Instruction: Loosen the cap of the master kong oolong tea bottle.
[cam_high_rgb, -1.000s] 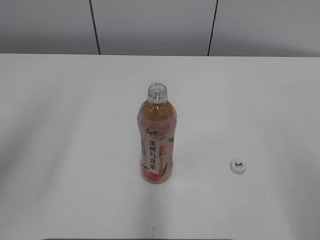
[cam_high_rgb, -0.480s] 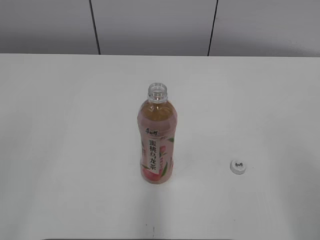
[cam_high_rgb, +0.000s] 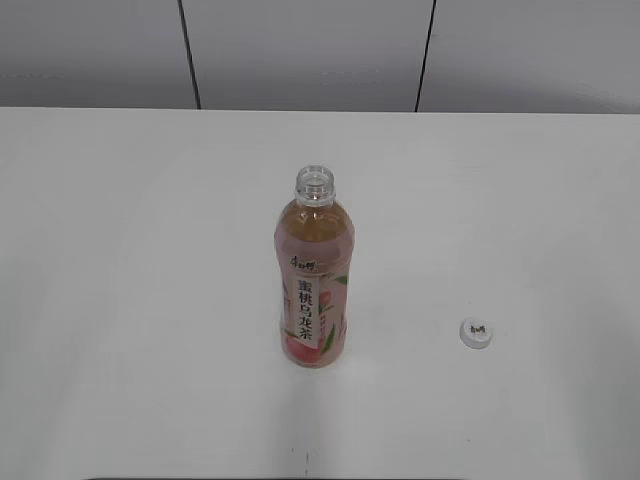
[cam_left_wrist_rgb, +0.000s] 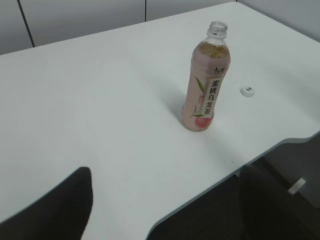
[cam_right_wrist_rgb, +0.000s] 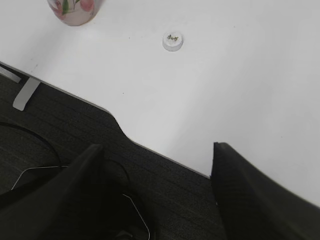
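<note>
One cap on table, right of open bottle, clear of hands.

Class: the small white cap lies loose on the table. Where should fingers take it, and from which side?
Grip the cap across its ribbed side wall, coming straight down from above. It lies flat, logo up, on the table, well apart from the bottle.

Lighting: bright, even, diffuse. Surface: near-overexposed white, faint soft shadows. Focus: sharp centrally; dark foreground pincer fingers blurred.
</note>
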